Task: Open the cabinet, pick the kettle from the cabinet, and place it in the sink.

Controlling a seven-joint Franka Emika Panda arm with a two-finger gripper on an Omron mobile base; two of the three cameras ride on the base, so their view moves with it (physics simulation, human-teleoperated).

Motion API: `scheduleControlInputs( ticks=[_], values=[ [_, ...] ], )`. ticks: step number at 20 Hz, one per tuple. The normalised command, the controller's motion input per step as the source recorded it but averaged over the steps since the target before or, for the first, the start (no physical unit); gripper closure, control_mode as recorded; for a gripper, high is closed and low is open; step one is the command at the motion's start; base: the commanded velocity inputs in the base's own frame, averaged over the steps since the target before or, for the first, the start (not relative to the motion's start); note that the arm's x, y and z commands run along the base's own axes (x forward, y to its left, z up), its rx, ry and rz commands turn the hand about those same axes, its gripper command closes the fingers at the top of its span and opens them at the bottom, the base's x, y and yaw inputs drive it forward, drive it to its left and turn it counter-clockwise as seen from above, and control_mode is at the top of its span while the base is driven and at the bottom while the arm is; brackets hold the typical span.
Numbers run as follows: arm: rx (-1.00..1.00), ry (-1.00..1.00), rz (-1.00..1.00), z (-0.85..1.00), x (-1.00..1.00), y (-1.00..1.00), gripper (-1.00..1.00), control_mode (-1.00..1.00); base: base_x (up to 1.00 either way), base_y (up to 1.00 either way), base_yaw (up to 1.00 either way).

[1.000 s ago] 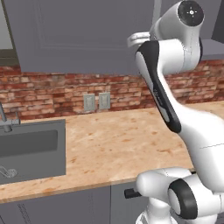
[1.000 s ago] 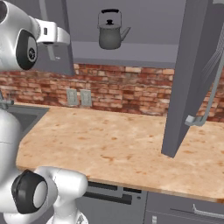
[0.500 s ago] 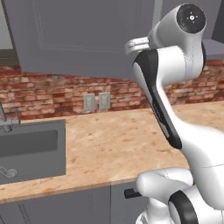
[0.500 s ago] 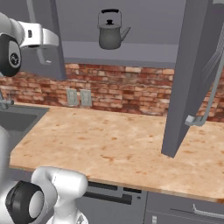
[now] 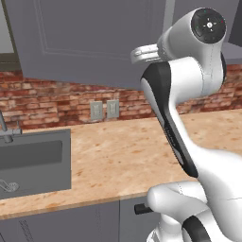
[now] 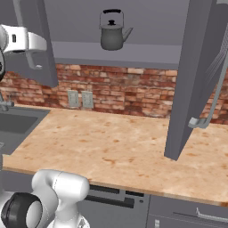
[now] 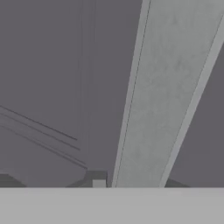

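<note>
Sitting up on the shelf of the open cabinet (image 6: 196, 80), the kettle (image 6: 112, 32) is off to the right of the hand (image 6: 31, 55), which is by the left door, fingers too hidden to tell.

The sink (image 5: 33, 163) is cut off at the left edge. The open cabinet (image 6: 196, 80) door's top runs out of frame. The gripper's fingertips are hidden.
</note>
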Motion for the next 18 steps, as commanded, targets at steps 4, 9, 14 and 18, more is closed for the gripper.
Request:
scheduleControlInputs(
  ticks=[4,9,14,18],
  values=[
    [0.0,0.0,0.0,0.0,-0.42,0.67,1.0,-1.0,0.0,0.0,0.0],
    [0.0,0.0,0.0,0.0,-0.42,0.67,1.0,-1.0,0.0,0.0,0.0],
    [0.0,0.0,0.0,0.0,-0.41,0.69,1.0,-1.0,0.0,0.0,0.0],
    [0.0,0.0,0.0,-0.02,-0.38,0.72,1.0,-1.0,0.0,0.0,0.0]
  ],
)
